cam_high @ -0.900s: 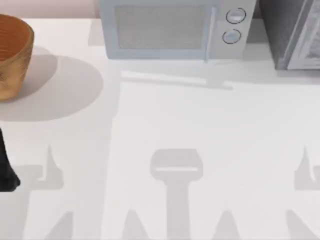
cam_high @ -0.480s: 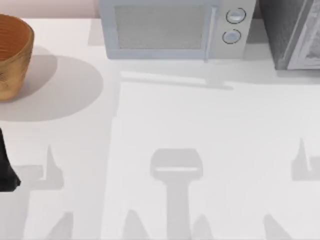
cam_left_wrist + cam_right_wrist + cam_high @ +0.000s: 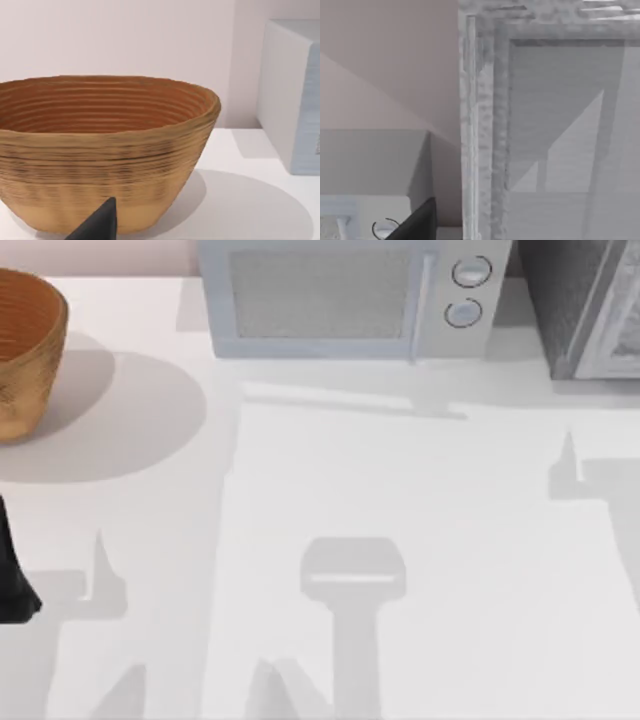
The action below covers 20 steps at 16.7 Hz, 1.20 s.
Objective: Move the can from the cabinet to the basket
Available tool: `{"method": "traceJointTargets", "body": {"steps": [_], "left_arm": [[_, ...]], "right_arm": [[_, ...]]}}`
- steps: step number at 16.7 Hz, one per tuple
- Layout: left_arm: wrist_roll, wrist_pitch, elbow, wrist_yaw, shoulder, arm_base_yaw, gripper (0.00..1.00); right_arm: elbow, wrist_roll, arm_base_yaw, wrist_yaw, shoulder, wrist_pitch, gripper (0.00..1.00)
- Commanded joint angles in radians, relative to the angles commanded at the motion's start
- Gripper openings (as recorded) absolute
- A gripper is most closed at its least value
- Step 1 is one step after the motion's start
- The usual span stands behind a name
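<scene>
1. We count one basket (image 3: 25, 340) at the tabletop's (image 3: 400, 490) far left, one microwave (image 3: 345, 300) at the back, and one cabinet (image 3: 585, 305) at the far right.
2. Our left arm (image 3: 12, 575) sits at the left edge; its pincer's dark fingertip (image 3: 97, 225) points at the basket (image 3: 105, 150).
3. Our right pincer's fingertip (image 3: 415, 222) faces the cabinet's closed front panel (image 3: 560, 135).
4. Whether either pincer is apart or together, we cannot tell.

The table (image 3: 420, 540) lies bare in front of the microwave (image 3: 340, 300), giving wide passage. The basket (image 3: 25, 340) stands well to the microwave's left with an open gap between. The cabinet (image 3: 575, 305) stands just to the microwave's right, its pale front panel (image 3: 560, 140) shut.
</scene>
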<state>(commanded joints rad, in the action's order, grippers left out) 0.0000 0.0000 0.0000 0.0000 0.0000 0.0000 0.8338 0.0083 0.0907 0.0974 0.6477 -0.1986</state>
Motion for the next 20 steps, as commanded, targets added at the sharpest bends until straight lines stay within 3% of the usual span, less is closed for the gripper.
{"method": "traceJointTargets", "body": {"steps": [6,10,14,20], "left_arm": [[0.0,0.0,0.0,0.0,0.0,0.0,1.0],[0.0,0.0,0.0,0.0,0.0,0.0,1.0],[0.0,0.0,0.0,0.0,0.0,0.0,1.0],[0.0,0.0,0.0,0.0,0.0,0.0,1.0]], "right_arm": [[0.54,0.005,0.054,0.06,0.411,-0.14,1.0],[0.793,0.006,0.081,0.087,0.599,-0.197,1.0],[0.906,0.007,0.094,0.099,0.678,-0.218,1.0],[0.909,0.007,0.089,0.098,0.679,-0.217,1.0]]}}
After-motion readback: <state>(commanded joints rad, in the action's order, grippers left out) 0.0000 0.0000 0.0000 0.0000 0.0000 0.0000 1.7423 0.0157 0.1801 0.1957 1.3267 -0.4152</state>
